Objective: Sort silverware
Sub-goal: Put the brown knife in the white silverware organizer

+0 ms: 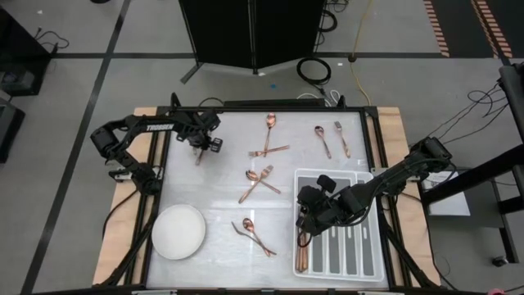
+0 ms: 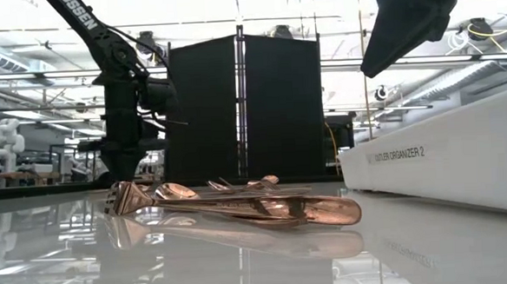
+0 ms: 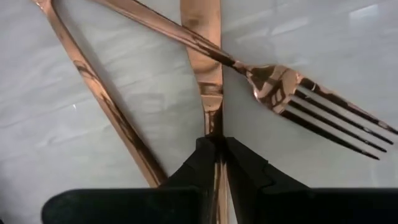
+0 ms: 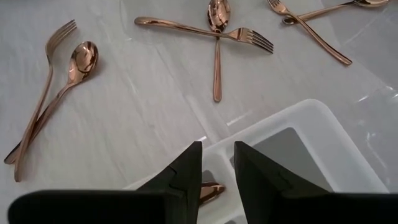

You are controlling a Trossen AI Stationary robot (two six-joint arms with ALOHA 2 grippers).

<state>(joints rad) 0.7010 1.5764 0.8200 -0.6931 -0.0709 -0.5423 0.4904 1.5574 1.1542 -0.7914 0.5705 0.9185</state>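
Clamping its fingers together on a copper knife (image 3: 209,68), the left gripper (image 1: 199,149) is working at the bench's far left corner, so a pick-up is under way; next I judge it is needing a clean lift clear of the fork (image 3: 292,93) crossing that knife. Nearer, the right gripper (image 4: 217,163) is hovering, fingers apart, over the white tray (image 1: 366,260). Slim shiny silverware (image 1: 259,180) is lying scattered mid-bench.

"CUTLERY ORGANIZER 2" on tray (image 2: 446,162), "TROSSEN" on L arm (image 1: 155,126)
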